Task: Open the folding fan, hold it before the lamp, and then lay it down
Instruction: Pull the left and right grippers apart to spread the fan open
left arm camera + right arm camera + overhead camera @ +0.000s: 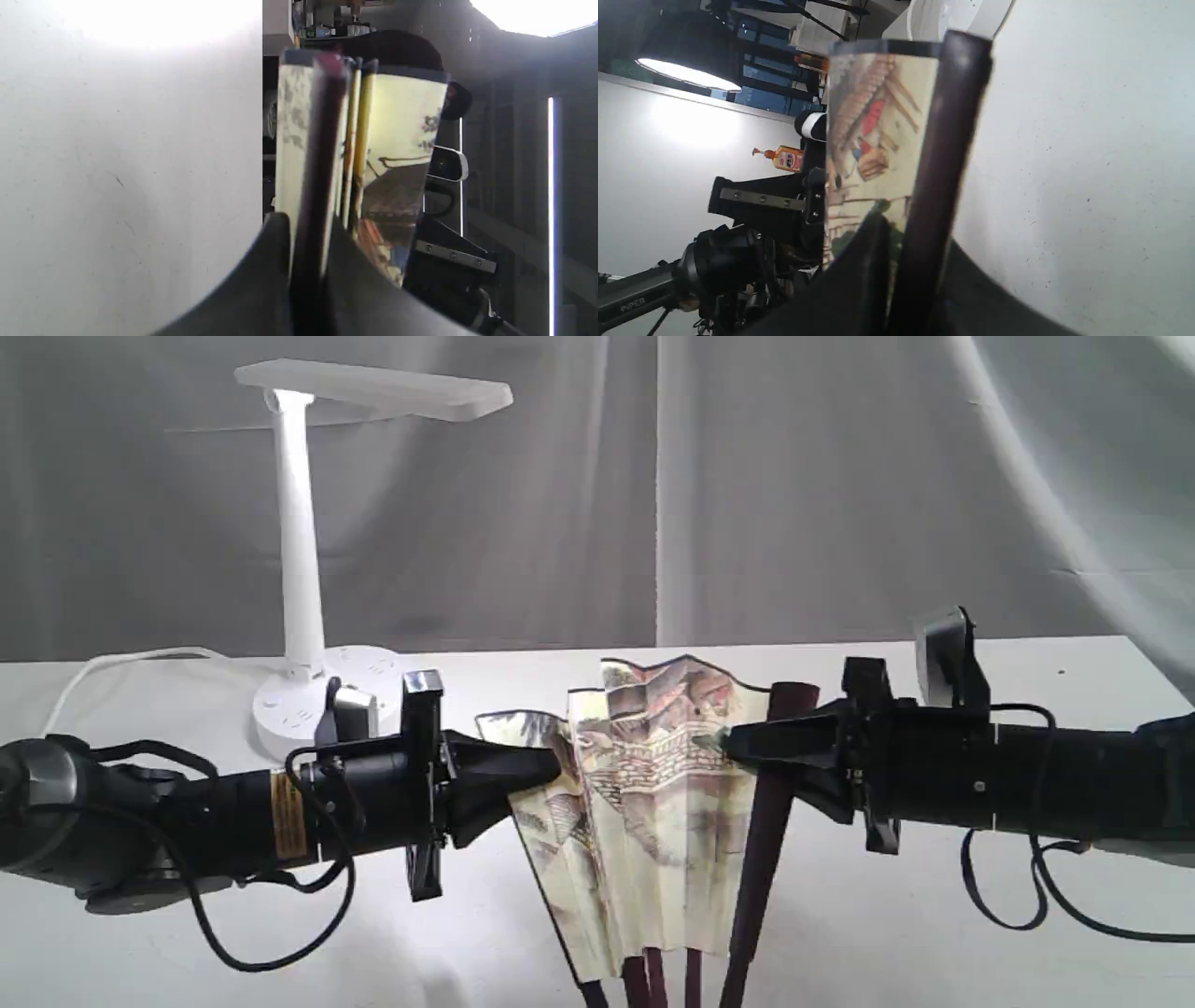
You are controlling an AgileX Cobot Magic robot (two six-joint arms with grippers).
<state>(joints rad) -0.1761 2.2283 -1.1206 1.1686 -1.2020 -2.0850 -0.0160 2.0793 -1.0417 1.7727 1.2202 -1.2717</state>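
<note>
The folding fan (644,803) is partly spread and held upright above the white table, painted pleats facing the exterior camera and dark ribs converging at the bottom edge. My left gripper (549,765) is shut on its left outer rib; in the left wrist view the fingers (261,280) clamp that dark rib (322,154). My right gripper (735,743) is shut on the right outer rib (770,812), and the right wrist view shows that rib (943,154) pinched between the jaws with painted paper (878,135) beside it. The lamp (301,532) stands at the back left, behind my left arm.
The lamp's round base (280,709) and white cord (112,663) lie on the table (934,933) behind my left arm. Black cables (1008,896) droop under both arms. A grey curtain (794,485) closes the back. An orange bottle (785,158) shows far off.
</note>
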